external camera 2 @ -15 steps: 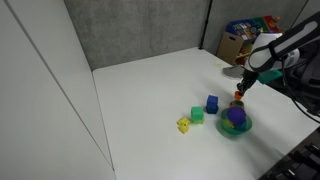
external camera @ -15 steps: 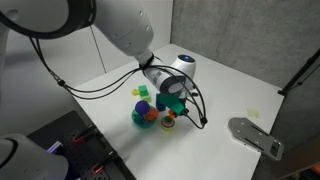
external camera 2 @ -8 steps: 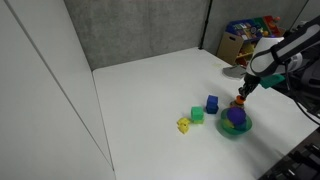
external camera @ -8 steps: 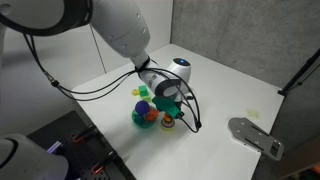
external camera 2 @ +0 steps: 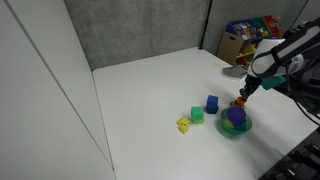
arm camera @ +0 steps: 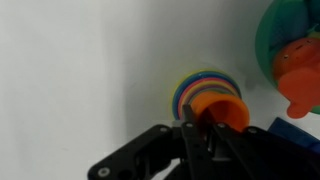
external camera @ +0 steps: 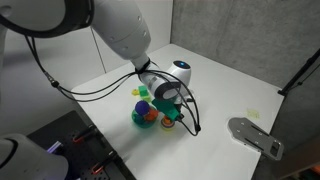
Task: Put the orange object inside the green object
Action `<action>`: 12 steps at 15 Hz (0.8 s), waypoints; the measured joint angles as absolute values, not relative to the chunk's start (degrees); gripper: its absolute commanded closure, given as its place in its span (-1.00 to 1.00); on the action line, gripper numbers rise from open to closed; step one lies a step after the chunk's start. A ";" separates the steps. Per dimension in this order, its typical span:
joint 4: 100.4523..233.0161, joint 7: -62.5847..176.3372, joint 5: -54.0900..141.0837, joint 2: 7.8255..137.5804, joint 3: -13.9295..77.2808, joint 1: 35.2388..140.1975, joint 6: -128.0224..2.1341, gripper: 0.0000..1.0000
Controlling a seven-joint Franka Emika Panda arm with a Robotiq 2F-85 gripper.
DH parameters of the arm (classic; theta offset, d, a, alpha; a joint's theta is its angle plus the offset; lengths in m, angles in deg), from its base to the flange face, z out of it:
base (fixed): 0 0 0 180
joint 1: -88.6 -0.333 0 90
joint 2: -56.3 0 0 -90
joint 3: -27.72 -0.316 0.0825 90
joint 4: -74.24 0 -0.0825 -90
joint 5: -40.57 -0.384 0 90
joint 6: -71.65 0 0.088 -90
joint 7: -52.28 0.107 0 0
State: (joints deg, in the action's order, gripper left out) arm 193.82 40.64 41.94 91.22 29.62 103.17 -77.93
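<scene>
In the wrist view my gripper [arm camera: 200, 128] is shut on the orange object [arm camera: 226, 108], a small round orange cup. It sits right over the green object, a low round cup with coloured rings inside, standing on the white table. I cannot tell whether the orange piece touches it. In both exterior views the gripper [external camera: 170, 115] [external camera 2: 241, 95] is low over the table beside the teal bowl, with a speck of orange [external camera 2: 239, 102] at its tip. The low cup shows below the gripper tip there, partly in the second.
A teal bowl [external camera: 138, 118] [external camera 2: 243, 128] [arm camera: 262, 40] holds an orange-red toy [arm camera: 300, 65] and a purple ball [external camera 2: 235, 116]. Blue [external camera 2: 212, 103], green [external camera 2: 197, 114] and yellow [external camera 2: 183, 125] blocks lie nearby. A grey plate [external camera: 255, 135] lies near the table edge.
The gripper has come down a little toward the table beside the bowl, still shut on the orange piece. Nothing else has moved.
</scene>
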 measured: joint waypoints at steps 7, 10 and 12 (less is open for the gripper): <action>193.82 38.26 39.38 91.25 28.80 104.63 -77.90 -0.78; 193.82 37.93 38.99 91.25 28.57 104.89 -77.84 -1.00; 193.82 37.72 38.84 91.25 28.30 105.05 -77.80 -1.00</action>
State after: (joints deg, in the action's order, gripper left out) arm 193.82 37.72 38.84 91.25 28.30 105.05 -77.80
